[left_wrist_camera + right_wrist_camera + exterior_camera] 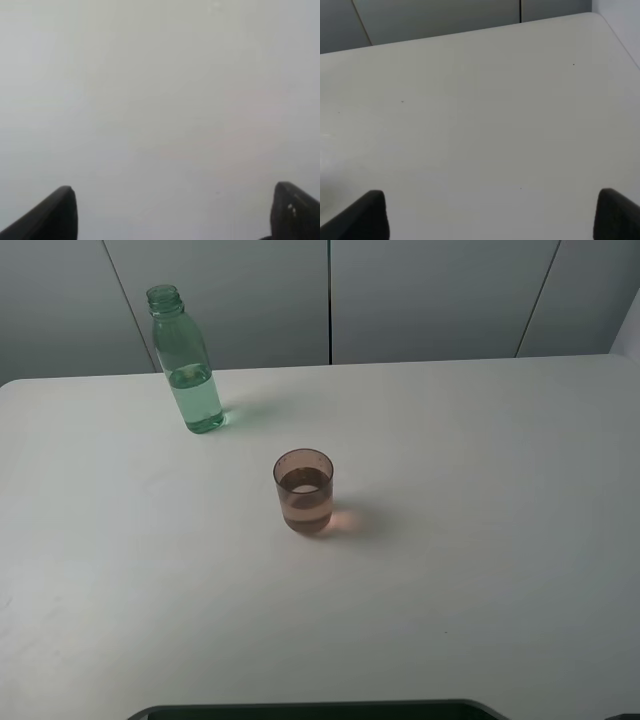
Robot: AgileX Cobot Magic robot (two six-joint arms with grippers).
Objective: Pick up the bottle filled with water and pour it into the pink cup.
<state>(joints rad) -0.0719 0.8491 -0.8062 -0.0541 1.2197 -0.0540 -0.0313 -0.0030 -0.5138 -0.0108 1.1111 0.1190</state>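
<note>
green bottle, pink cup apart; left tool, right tool spread, tips cropped.

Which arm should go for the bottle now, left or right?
Probably left. The bottle stands uncapped at the table's far left, left of the pink cup. Both the left hand and right hand are open and empty, so side decides.

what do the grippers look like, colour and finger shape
Only the fingertips show, in the wrist views. The left gripper has two matte black fingers with rounded, sloping tips; one carries small pale specks. The right gripper has matching black, blockier fingers. No cables, markings or arm links are visible.
</note>
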